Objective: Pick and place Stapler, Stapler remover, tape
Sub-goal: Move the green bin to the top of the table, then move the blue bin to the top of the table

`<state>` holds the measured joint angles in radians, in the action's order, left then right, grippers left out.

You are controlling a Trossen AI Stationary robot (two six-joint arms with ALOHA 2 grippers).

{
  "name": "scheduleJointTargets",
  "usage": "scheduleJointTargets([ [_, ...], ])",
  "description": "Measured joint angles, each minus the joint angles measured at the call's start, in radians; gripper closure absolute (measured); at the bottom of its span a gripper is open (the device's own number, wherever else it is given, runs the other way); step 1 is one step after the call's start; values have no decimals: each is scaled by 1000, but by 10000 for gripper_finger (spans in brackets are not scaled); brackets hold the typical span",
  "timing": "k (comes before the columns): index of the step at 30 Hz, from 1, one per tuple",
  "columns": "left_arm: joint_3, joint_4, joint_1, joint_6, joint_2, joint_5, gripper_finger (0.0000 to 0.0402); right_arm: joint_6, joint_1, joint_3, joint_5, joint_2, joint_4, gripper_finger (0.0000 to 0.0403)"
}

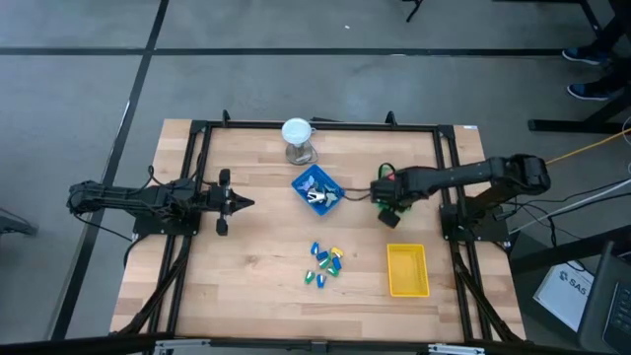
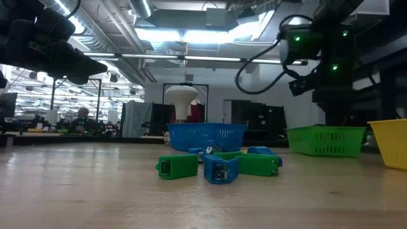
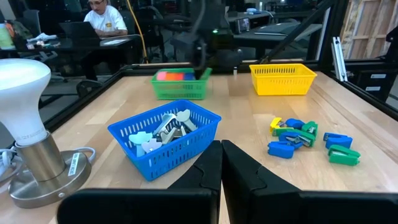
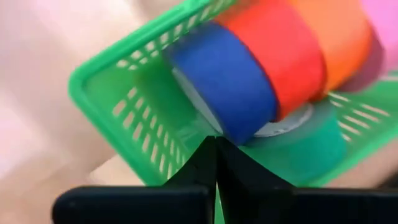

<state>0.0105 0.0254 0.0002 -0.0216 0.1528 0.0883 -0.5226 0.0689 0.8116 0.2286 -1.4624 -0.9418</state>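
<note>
Standing on edge side by side, tape rolls [image 4: 261, 68] in green basket [image 4: 118, 106], right gripper [image 4: 216, 146] jaws pressed together above.

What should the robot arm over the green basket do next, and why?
Probably open its jaws. The right gripper hangs shut just above the tape rolls in the green basket, holding nothing, so it must spread before it can grasp a roll. The left gripper waits shut.

Green basket [image 4: 124, 118] cropped, tape [image 4: 261, 68] blurred
</note>
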Motion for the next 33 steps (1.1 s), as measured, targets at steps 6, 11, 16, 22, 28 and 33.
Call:
scheduleJointTargets([
  [6,0,0,0,0,0,0,400,62,112,0,124,0,12,393],
  [11,0,0,0,0,0,0,400,178,209,-1,118,0,98,393],
  [16,0,0,0,0,0,0,400,265,293,-1,102,0,213,392],
  [22,0,0,0,0,0,0,400,299,362,-1,80,4,231,392],
  [28,0,0,0,0,0,0,400,305,345,24,24,76,273,392],
  [33,0,0,0,0,0,-1,400,271,287,69,-60,127,317,392],
])
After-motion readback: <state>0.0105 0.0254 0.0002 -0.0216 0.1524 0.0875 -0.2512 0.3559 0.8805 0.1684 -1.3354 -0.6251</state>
